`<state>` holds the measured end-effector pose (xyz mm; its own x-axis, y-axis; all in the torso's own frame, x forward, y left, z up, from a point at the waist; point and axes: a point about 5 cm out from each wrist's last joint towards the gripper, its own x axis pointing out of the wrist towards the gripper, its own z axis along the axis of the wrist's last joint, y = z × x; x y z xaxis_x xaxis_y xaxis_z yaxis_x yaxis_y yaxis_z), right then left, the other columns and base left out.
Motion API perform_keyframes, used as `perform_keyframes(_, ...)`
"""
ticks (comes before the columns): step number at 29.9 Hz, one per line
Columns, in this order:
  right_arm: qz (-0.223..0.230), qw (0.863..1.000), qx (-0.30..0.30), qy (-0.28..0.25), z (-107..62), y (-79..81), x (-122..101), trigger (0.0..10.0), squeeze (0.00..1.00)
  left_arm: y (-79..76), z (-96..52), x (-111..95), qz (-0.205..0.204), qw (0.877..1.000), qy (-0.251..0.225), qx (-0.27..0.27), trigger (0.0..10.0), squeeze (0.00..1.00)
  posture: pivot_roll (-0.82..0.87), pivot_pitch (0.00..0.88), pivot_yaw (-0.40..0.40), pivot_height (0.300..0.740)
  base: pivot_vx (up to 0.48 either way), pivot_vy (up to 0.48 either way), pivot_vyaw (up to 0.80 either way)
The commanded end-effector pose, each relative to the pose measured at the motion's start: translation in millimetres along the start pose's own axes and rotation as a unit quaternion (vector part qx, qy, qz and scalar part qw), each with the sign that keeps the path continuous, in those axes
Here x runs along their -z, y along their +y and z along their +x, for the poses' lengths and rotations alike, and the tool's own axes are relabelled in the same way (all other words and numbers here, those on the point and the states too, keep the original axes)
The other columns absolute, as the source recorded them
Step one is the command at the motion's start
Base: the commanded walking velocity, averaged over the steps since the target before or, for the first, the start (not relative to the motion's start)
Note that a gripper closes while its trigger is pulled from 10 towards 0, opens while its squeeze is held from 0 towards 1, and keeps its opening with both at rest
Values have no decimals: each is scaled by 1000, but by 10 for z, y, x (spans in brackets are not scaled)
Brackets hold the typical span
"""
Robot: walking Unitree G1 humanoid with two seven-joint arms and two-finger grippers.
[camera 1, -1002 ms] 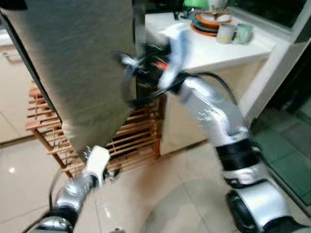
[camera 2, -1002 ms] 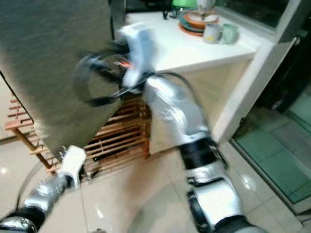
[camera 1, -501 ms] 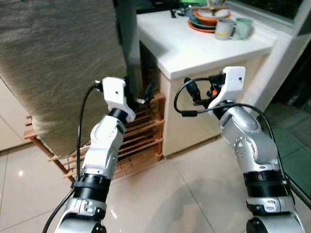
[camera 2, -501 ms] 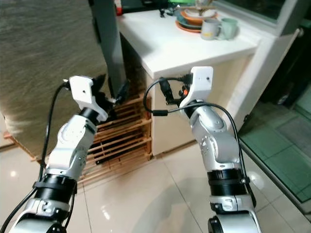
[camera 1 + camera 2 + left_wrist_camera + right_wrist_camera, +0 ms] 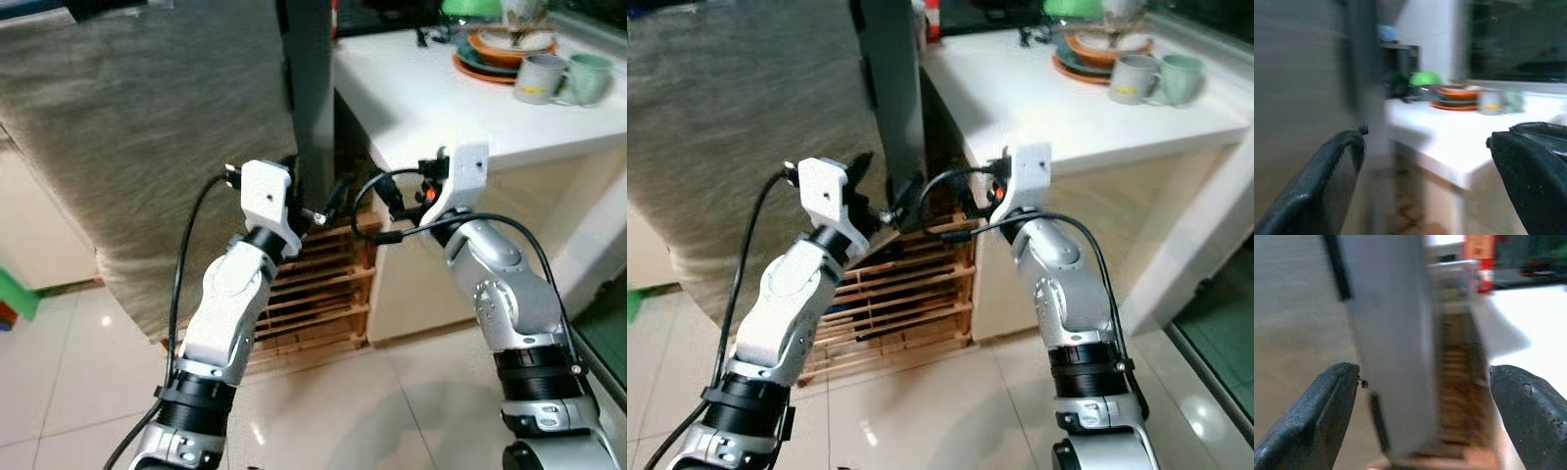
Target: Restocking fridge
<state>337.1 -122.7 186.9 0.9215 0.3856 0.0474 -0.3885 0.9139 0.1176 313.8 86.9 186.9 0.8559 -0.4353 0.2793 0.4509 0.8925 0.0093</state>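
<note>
The tall fridge with its grey-beige cloth-draped door (image 5: 167, 147) stands directly in front of the robot, shut, filling the upper left of both eye views. Its darker grey side panel (image 5: 312, 98) runs down next to a white stone counter (image 5: 451, 93). Beneath the fridge, low down, sits a slatted wooden rack (image 5: 313, 299).

Both arms are raised toward that edge. The left gripper (image 5: 328, 201) is just beside the fridge's dark side edge, and the left wrist view shows its 2 black fingers (image 5: 1322, 181) spread wide with nothing between them. The right gripper (image 5: 1425, 416) is likewise spread and empty, its fingers (image 5: 1327, 406) framing the grey edge of the fridge with the wooden rack beyond.

The door will likely handle as a stiff, heavy slab held by a magnetic seal, so a steady pull is called for, not a quick tug. Its face is draped in loose woven cloth that fingers could catch. No handle can be made out in these views, so the edge of the door by the dark side panel seems the best place to hook a finger.

On the far end of the counter stand stacked orange and dark plates (image 5: 495, 54) and 2 pale mugs (image 5: 563, 78), well apart from the arms. These are fragile, so the right elbow should stay clear as the door swings.
</note>
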Motion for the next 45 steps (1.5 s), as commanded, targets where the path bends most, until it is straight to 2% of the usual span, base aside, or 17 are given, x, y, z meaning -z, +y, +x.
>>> perform_keyframes(1,-2,1000,-28,-3,70,147,-9,10000,918,113,-22,-34,8,1000,2,-18,10000,0,-59,0,57,740,446,0,500)
perform_keyframes(5,0,999,-31,-17,111,189,-46,10000,929,121,-25,-47,12,1000,2,-21,10000,0,-54,0,55,740,449,0,500)
perform_keyframes(7,0,999,-20,-25,133,170,-72,10000,894,133,-25,-49,18,1000,3,-25,10000,0,-53,0,53,740,446,0,525)
perform_keyframes(8,-3,1000,-16,-25,142,155,-76,10000,831,150,-24,-47,21,999,5,-29,10000,0,-51,0,51,740,442,0,0)
perform_keyframes(9,-4,1000,-14,-25,146,144,-80,10000,812,176,-21,-44,23,999,8,-35,10000,0,-51,0,51,740,442,0,0)
perform_keyframes(10,3,1000,-11,-28,150,126,-92,10000,808,234,-17,-35,21,999,14,-47,10000,0,-51,0,50,740,431,0,0)
perform_keyframes(18,10,999,-6,-33,137,124,-82,10000,812,339,-4,-77,32,997,7,-65,10000,0,-54,0,52,740,377,0,0)
perform_keyframes(23,4,999,-4,-37,91,137,-56,10000,812,278,-5,-70,30,998,10,-49,10000,0,-55,0,54,740,0,0,0)
perform_keyframes(24,3,999,-8,-43,65,153,-57,10000,816,230,-18,-70,13,999,12,-29,10000,0,-55,0,53,740,0,0,0)
perform_keyframes(26,0,999,-10,-41,40,169,-44,10000,827,150,-40,-89,12,1000,9,10,10000,0,-55,0,53,740,0,450,0)
perform_keyframes(28,4,999,-10,-40,29,174,-27,10000,827,125,-50,-94,14,1000,8,19,10000,0,-52,0,53,740,0,450,-800)
perform_keyframes(32,0,999,-1,-34,-6,144,38,10000,827,145,-56,-61,-1,1000,20,6,10000,0,-50,0,51,740,0,431,-764)
perform_keyframes(38,-1,999,15,-30,-7,94,69,10000,827,310,-19,-14,-53,997,34,-38,10000,0,-54,0,52,740,0,431,-743)
perform_keyframes(41,-13,999,27,-33,-15,58,78,10000,827,354,-26,12,-55,997,40,-46,10000,0,-58,0,57,740,0,442,-725)
perform_keyframes(45,-21,995,81,-45,-67,-88,74,10000,827,460,-59,92,-64,992,62,-92,10000,0,-68,0,70,740,0,454,-723)
